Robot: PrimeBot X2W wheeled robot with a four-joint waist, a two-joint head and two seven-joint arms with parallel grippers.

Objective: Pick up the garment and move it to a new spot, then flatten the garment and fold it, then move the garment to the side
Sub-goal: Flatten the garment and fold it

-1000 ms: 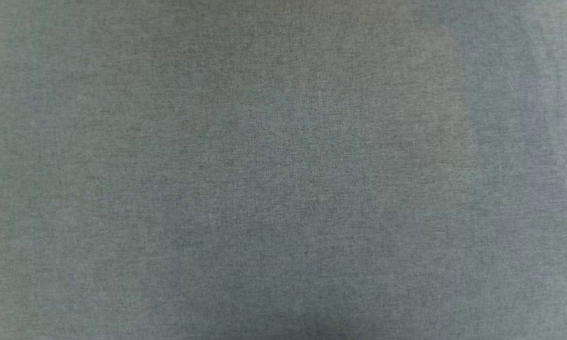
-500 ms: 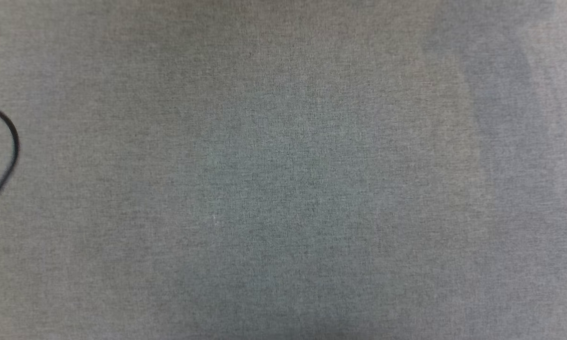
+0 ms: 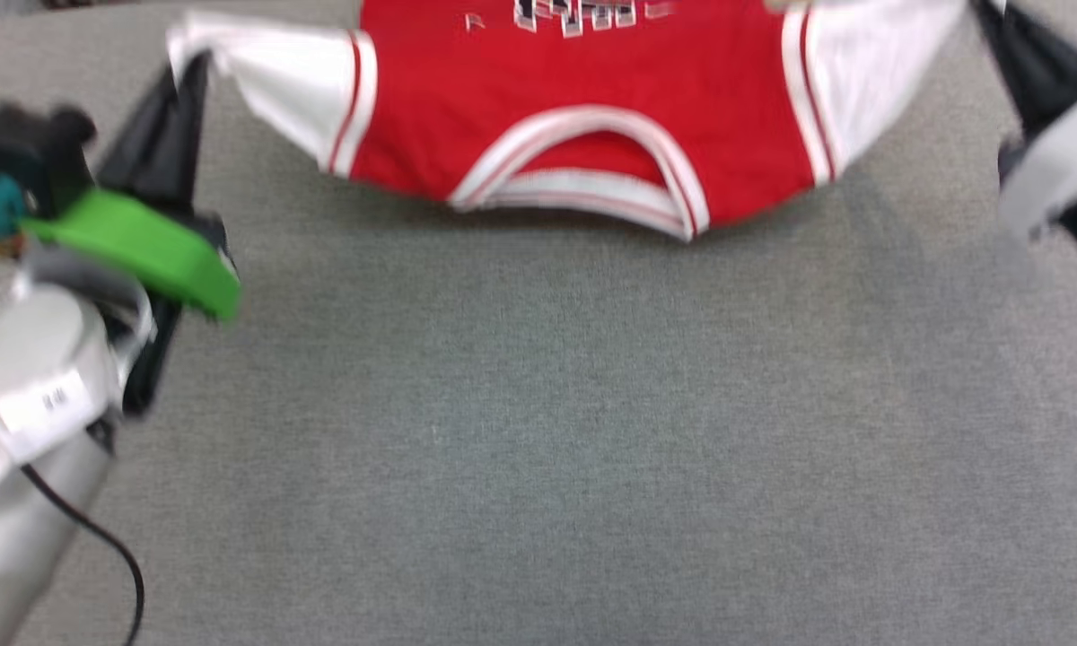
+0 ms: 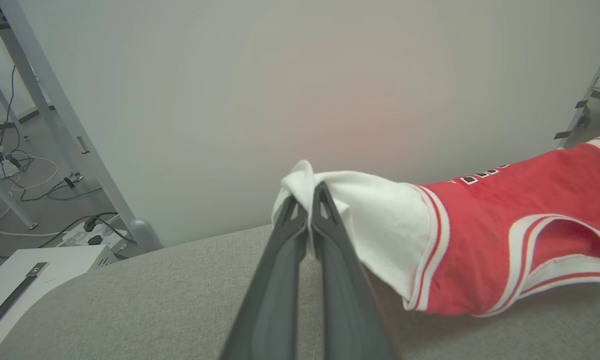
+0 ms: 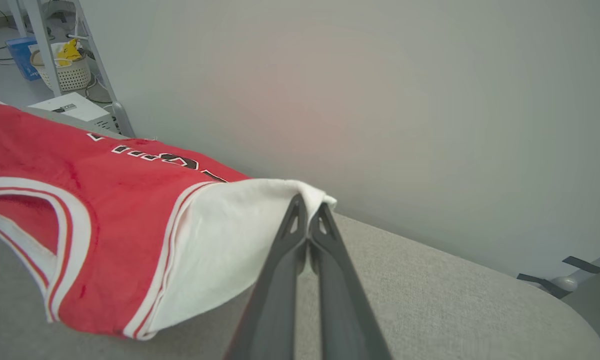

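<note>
My left gripper (image 4: 310, 202) and right gripper (image 5: 307, 212) each pinch one sleeve of the soft red-and-white T-shirt (image 3: 592, 108).

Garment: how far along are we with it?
Done: the garment is picked up, the left gripper and right gripper with jaws shut on a white sleeve each. In hand: it hangs stretched between them, collar sagging toward the grey surface, not yet laid down. Left: flattening, folding, moving it aside.
</note>
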